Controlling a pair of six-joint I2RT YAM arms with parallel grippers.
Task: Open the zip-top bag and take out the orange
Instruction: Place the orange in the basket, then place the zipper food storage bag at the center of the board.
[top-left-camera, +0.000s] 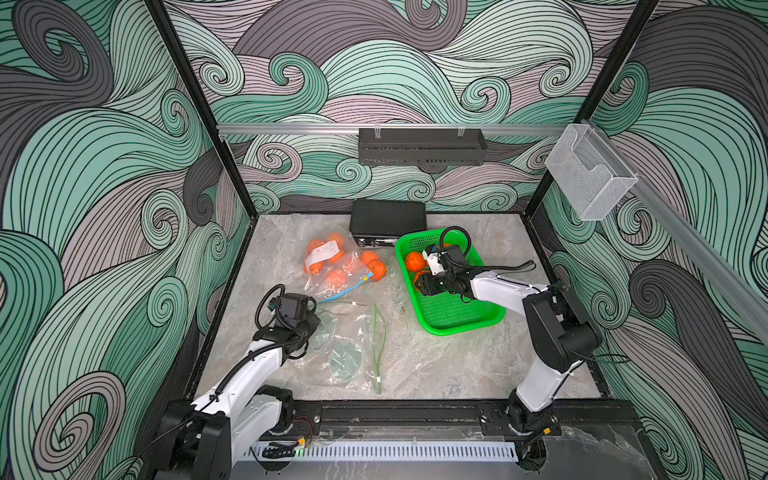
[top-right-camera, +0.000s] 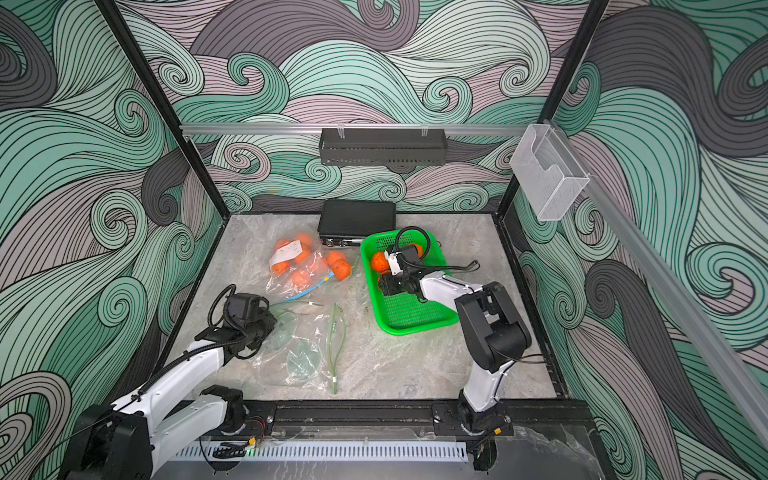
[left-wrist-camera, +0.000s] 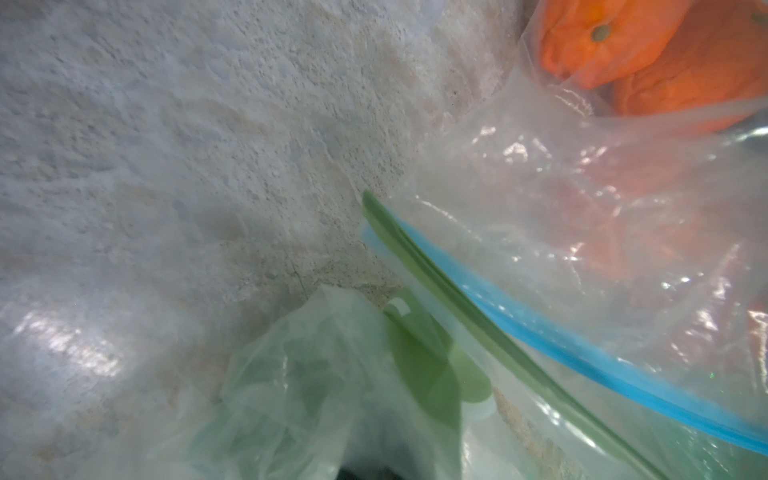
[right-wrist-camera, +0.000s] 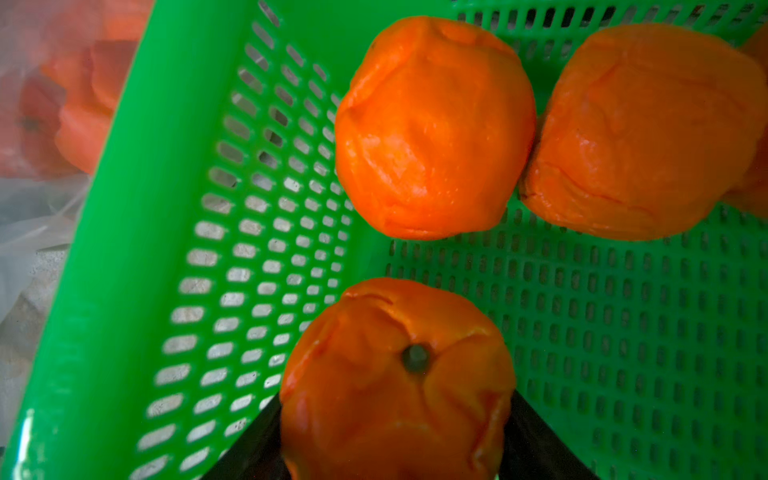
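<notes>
A robot lab cell: left arm (top-left-camera: 249, 374) and right arm (top-left-camera: 536, 386) bolted to a front rail (top-left-camera: 395, 415), counter (top-left-camera: 436, 365) boxed in by black frame posts (top-left-camera: 195, 95) and swirl-printed wall panels (top-left-camera: 374, 62)

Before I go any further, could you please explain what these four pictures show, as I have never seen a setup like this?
These are two white-and-black robot arms mounted at the edge of a grey marble-look table. Two pictures look down on the whole scene from above; the other two come from a camera on each arm's wrist. On the table lie a clear zip-top bag with a blue zip holding orange fruits, a flat clear bag with a green zip, a black flat box and a green perforated plastic basket. The left end effector is shut, apparently pinching the green-zip bag. The right end effector, over the basket, is releasing one orange fruit from between its fingers; the right wrist view shows two more lying in the basket.
</notes>
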